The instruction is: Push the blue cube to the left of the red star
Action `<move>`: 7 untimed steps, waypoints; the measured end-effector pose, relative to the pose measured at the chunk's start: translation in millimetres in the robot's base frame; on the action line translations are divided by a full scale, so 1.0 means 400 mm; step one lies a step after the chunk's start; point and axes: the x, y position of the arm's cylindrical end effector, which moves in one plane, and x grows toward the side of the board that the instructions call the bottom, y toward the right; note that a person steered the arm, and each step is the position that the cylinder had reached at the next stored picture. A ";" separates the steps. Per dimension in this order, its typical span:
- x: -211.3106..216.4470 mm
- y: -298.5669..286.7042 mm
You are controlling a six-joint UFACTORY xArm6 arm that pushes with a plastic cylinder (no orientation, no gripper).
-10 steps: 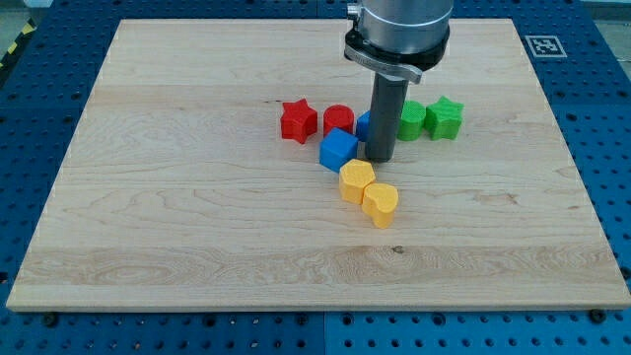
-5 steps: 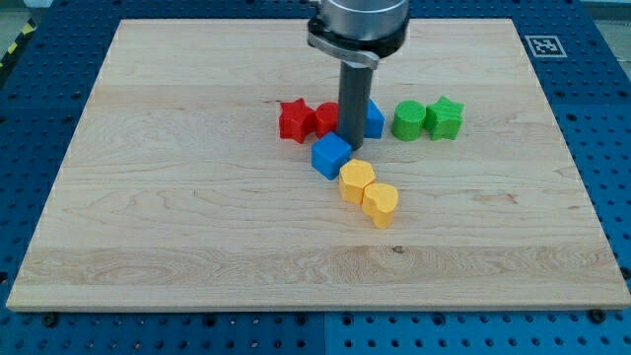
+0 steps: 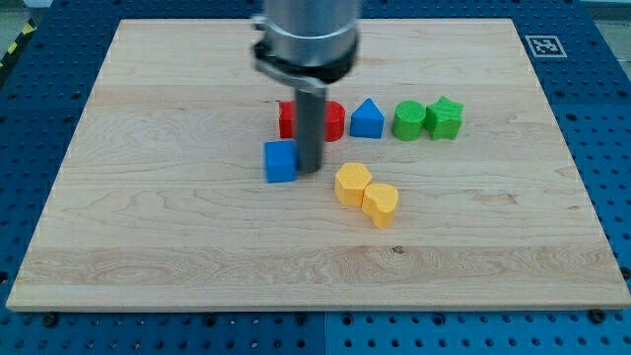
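The blue cube (image 3: 281, 161) lies on the wooden board, just below and slightly left of the red star (image 3: 287, 119), which the rod partly hides. My tip (image 3: 310, 170) touches the blue cube's right side. The rod rises in front of the red star and a second red block (image 3: 333, 120), whose shape I cannot make out.
A blue triangular block (image 3: 367, 119) sits right of the red blocks, then a green round block (image 3: 408, 120) and a green star (image 3: 444, 117). Two yellow blocks (image 3: 353, 183) (image 3: 381, 204) lie touching, right and below my tip. The board's edge (image 3: 30, 247) slants at the view's left.
My tip has swept to the view's left, pushing the blue cube left from beside the yellow blocks to below the red star. The blue triangular block is now uncovered.
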 end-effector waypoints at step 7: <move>-0.067 -0.079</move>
